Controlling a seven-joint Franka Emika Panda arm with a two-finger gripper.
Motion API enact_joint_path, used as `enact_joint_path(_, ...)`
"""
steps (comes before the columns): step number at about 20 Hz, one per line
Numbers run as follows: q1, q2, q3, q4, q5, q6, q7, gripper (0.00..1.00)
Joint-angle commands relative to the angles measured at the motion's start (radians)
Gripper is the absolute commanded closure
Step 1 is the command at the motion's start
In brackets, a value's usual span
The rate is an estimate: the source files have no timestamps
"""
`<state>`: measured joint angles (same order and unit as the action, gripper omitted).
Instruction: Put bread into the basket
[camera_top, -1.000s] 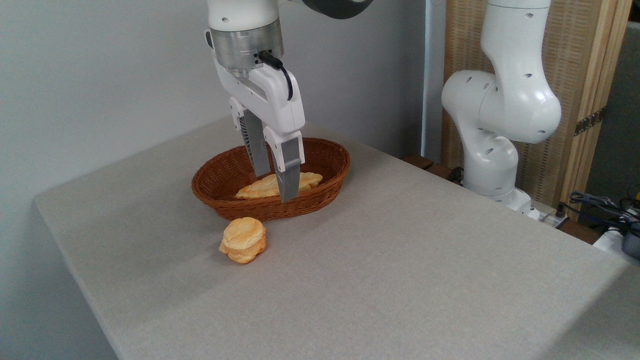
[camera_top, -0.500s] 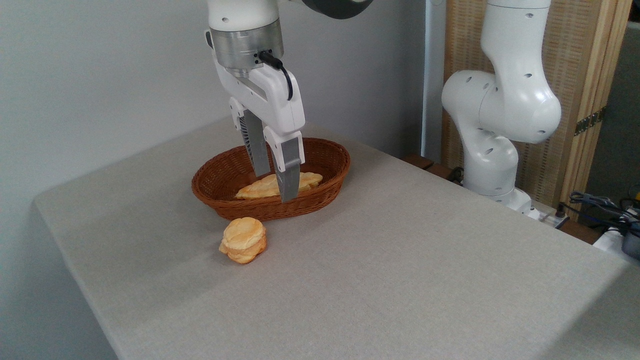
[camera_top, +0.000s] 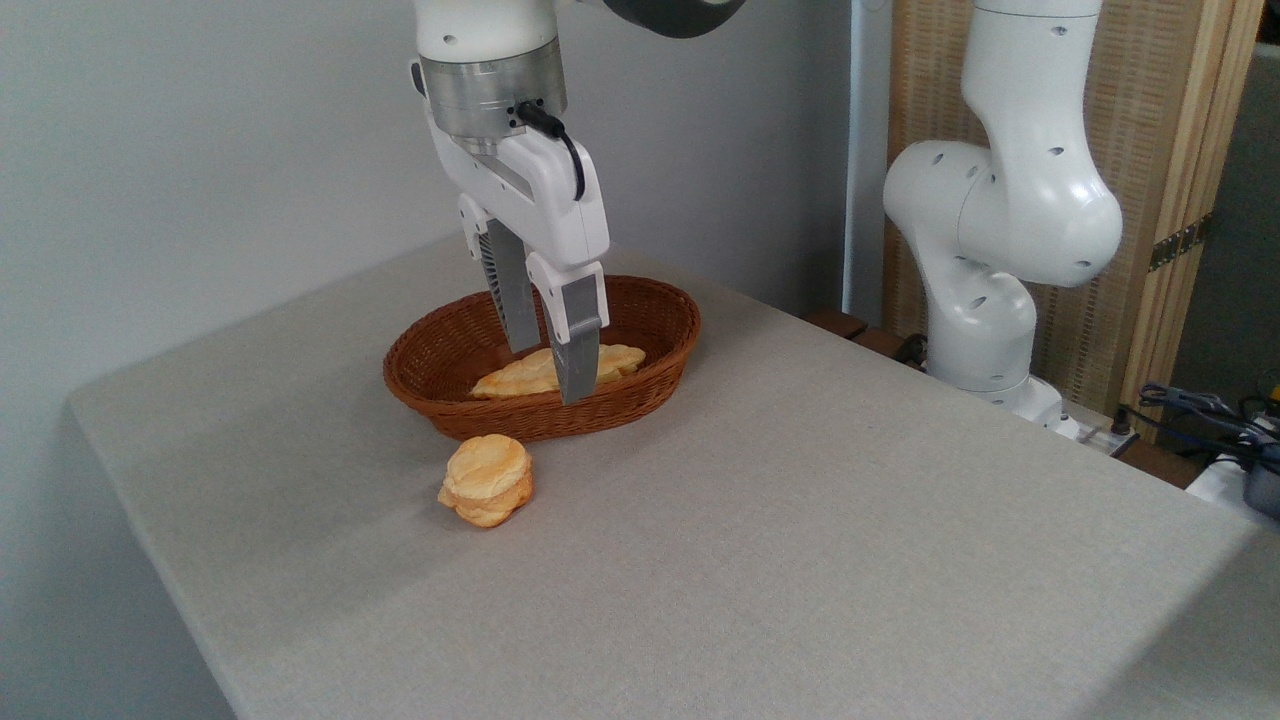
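The bread (camera_top: 487, 479), a small round golden-orange layered bun, lies on the grey table just in front of the basket (camera_top: 445, 355). That basket is an oval reddish-brown wicker one with low sides, and a longer pale-yellow braided loaf (camera_top: 525, 375) rests inside it. My gripper (camera_top: 551, 375) hangs high over the table in front of the basket, pointing down, open, with nothing between its grey fingers. Its near finger (camera_top: 578, 345) covers part of the loaf. The bun sits below and to the left of the gripper, apart from it.
The arm's white base and lower links (camera_top: 995, 230) stand at the table's right rear. Cables and a plug strip (camera_top: 1200, 420) lie off the right edge. A wood-and-reed screen (camera_top: 1160, 150) rises behind. The table (camera_top: 800, 520) stretches bare to the right and front.
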<state>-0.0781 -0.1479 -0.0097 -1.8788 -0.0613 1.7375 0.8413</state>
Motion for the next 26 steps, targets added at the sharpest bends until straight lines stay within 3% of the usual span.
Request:
enact_joint_path(1,-0.014,0.005,0.005,0.007,0.003,-0.01,-0.001,0.0)
enact_joint_path(12,-0.017,0.011,0.002,-0.115,0.003,0.203,0.028,0.0)
enact_joint_path(17,-0.037,0.057,-0.003,-0.145,-0.003,0.292,0.025,0.0)
enact_joint_path(22,-0.048,0.108,-0.003,-0.145,-0.164,0.338,0.019,0.0)
enact_joint_path(26,-0.057,0.139,-0.009,-0.151,-0.19,0.356,0.019,0.0)
